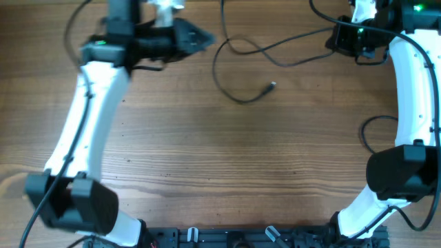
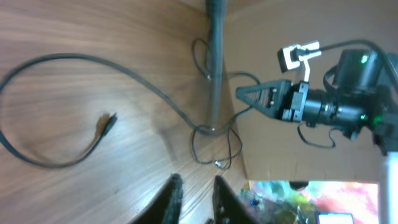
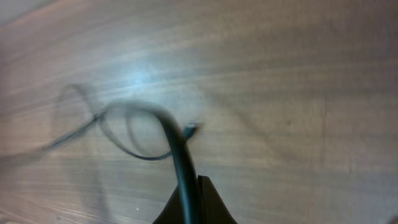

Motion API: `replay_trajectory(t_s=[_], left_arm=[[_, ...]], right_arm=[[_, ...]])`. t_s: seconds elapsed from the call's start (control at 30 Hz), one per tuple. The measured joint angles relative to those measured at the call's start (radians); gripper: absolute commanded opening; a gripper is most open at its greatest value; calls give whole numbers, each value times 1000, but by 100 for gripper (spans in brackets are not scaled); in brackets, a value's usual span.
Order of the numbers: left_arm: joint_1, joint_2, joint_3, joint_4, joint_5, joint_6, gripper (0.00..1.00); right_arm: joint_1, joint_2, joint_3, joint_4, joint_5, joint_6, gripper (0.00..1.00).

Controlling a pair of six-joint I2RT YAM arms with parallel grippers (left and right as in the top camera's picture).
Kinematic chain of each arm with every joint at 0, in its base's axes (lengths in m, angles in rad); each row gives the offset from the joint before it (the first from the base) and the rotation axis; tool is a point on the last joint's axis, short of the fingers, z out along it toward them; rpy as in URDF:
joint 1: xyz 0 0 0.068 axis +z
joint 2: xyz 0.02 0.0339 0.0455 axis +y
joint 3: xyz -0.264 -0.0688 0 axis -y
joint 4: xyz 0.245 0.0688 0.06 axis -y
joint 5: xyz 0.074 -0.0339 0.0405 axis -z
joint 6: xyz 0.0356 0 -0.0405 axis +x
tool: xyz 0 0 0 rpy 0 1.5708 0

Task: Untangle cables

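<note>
A thin black cable lies in loose loops at the table's far middle, with its silver-tipped plug end lying free. One strand runs right to my right gripper, which is shut on it. In the right wrist view the cable rises from between the closed fingers and curls over the wood. My left gripper is at the far left of the loops, open and empty. Its fingers hover over bare wood, with the cable and plug ahead of them.
A second thin strand runs off the table's far edge. The right gripper also shows in the left wrist view, beside a small tangle. A beige wall and the table's edge lie behind it. The arms' bases stand at the near edge.
</note>
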Motion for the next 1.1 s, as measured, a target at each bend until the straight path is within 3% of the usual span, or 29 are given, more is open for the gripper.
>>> replay_trajectory(t_s=[0.17,0.33,0.53,0.73,0.87,1.1], left_arm=[[139,-25,1,-151,9,63,42],[142,-25,1,-166,5,99,42],[104,-25,1,-166,-68,109,42],[43,-25,1,-165,-196,110,44],[5,-25,1,-162,-267,112,50],[-51,-25,1,-150,-353,114,51]], right_arm=[[-100,-23,122,8,-84,-32,4],[-309,-171,290,29,-114,-6,4],[-492,-256,325,106,-129,3,4],[-501,-152,310,381,-132,29,4],[-501,-150,308,470,-97,37,4],[-501,-123,308,595,6,39,4]])
